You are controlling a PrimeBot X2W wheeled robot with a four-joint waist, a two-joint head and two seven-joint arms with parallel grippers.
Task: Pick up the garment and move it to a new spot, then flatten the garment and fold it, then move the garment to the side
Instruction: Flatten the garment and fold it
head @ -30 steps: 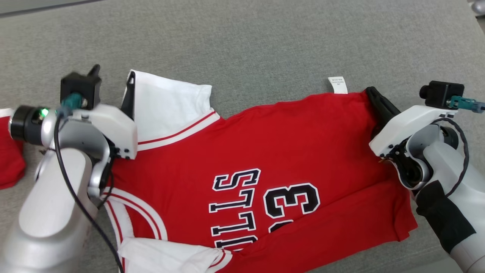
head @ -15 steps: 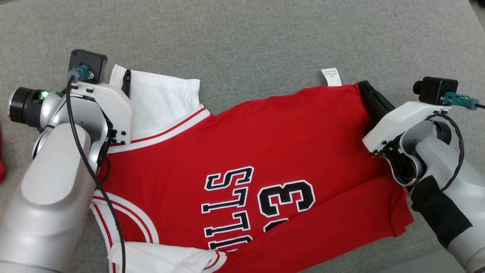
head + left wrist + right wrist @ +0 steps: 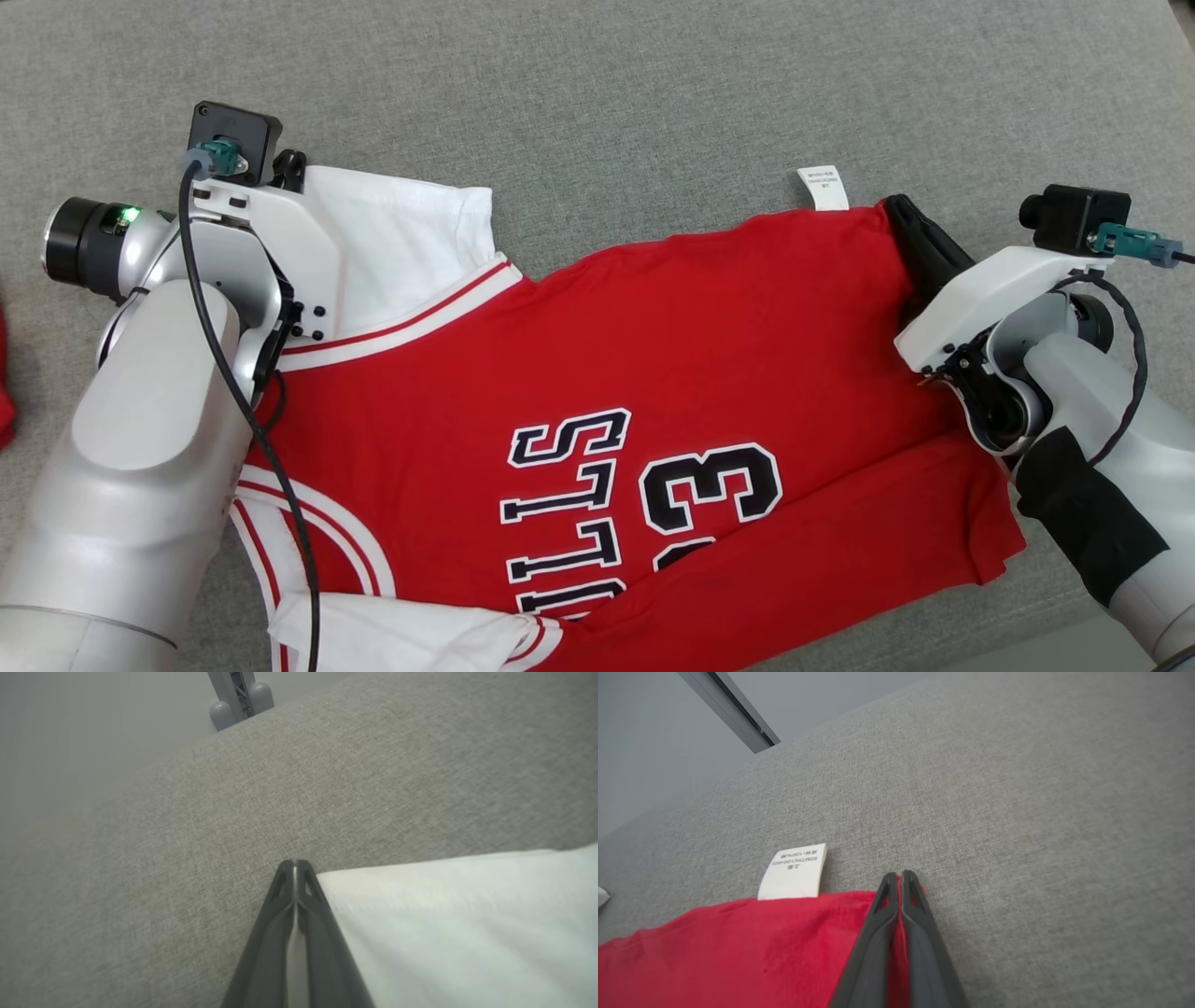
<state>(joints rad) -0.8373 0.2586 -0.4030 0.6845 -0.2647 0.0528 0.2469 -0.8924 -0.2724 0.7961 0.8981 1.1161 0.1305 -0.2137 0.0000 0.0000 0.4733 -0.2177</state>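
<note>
While the shirt [image 3: 597,373] lies spread on the grey cushion [image 3: 653,103], we clamp the left gripper [image 3: 295,867] on its white sleeve [image 3: 401,233] and the right gripper [image 3: 900,877] on its red corner [image 3: 873,898], and we judge flattening under way, with folding and setting aside outstanding.

The jersey [image 3: 709,327] is red with white sleeves [image 3: 401,233] and black, white-outlined lettering [image 3: 569,504]; the surface [image 3: 597,93] looks mottled grey.

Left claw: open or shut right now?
Shut. In the left wrist view the left claw has its fingers together, pinching a sliver of the white sleeve of the jersey.
</note>
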